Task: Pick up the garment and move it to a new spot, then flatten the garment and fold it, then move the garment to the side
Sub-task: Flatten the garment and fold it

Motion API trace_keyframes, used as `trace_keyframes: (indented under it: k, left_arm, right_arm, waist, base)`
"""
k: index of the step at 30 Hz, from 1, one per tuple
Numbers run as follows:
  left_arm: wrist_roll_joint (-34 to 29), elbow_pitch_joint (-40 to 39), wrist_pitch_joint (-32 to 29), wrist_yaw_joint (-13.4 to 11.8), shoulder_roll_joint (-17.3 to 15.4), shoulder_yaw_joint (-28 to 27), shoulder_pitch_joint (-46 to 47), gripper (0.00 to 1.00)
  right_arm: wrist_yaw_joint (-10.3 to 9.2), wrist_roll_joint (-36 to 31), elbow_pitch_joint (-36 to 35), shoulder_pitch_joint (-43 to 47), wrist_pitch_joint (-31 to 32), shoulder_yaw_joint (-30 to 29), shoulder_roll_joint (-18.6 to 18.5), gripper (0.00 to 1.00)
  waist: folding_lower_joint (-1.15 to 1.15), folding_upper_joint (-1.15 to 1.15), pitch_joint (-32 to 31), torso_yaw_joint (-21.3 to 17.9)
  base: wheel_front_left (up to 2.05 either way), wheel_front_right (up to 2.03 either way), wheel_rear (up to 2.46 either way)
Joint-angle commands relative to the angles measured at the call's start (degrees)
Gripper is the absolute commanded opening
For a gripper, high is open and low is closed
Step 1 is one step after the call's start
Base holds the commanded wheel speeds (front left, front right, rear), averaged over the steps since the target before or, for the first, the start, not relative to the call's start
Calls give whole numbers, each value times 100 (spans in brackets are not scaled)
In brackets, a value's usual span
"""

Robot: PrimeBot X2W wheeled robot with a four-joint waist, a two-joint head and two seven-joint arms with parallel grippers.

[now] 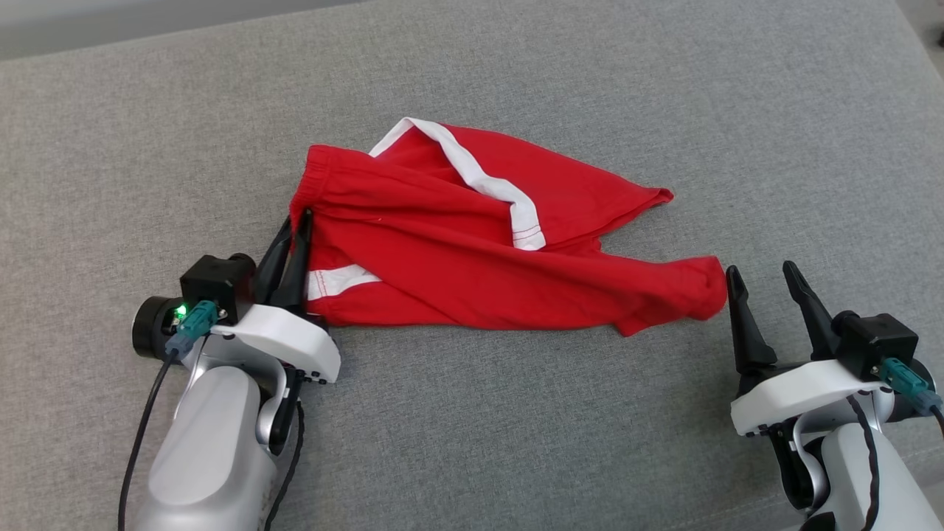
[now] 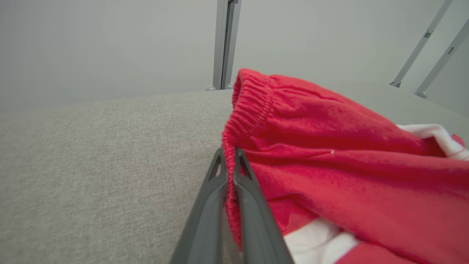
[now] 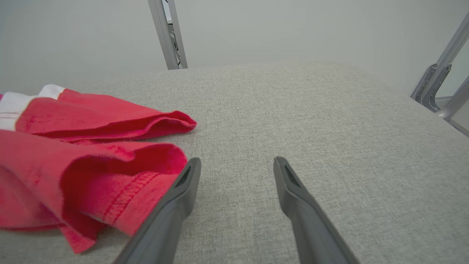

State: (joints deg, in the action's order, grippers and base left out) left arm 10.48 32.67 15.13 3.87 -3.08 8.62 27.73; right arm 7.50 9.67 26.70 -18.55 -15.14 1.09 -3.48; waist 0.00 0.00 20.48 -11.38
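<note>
Grey woven fabric surface (image 1: 516, 428), pale wall (image 3: 293, 29) behind. Crumpled red shorts w/ white stripes (image 1: 479, 258), frame centre. Left gripper (image 1: 297, 221) pinches waistband (image 2: 249, 106); right gripper (image 1: 761, 269) fingers (image 1: 743, 324) spread.

The garment (image 1: 472, 265) is a pair of red shorts with white stripes, lying rumpled on the grey cloth surface (image 1: 516, 428) before me. Its elastic waistband is at my left, pinched in my left gripper (image 1: 299, 221); the leg hems reach rightward.
</note>
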Motion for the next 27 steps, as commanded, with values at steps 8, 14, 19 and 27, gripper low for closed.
trace_keyframes:
  k: [8,14,19,27]
  left_arm:
    - [-205,167,2,-106,-21,-290,4,100]
    - [-67,-411,2,-222,9,-486,-670,100]
    - [183,-824,2,-315,6,-388,-1270,100]
    - [279,-1299,2,-415,7,-246,-1979,100]
  right_arm:
    - [-1,40,-49,50,1,44,-5,100]
    - [-1,33,-17,276,1,187,-24,100]
    - [-1,85,-24,550,1,499,-55,100]
    - [-1,231,161,828,1,941,-95,100]
  waist:
    - [0,0,-86,76]
    - [0,0,-483,220]
    - [0,0,-812,330]
    - [0,0,-1111,568]
  base:
    - [0,0,0]
    - [0,0,0]
    - [0,0,0]
    - [0,0,0]
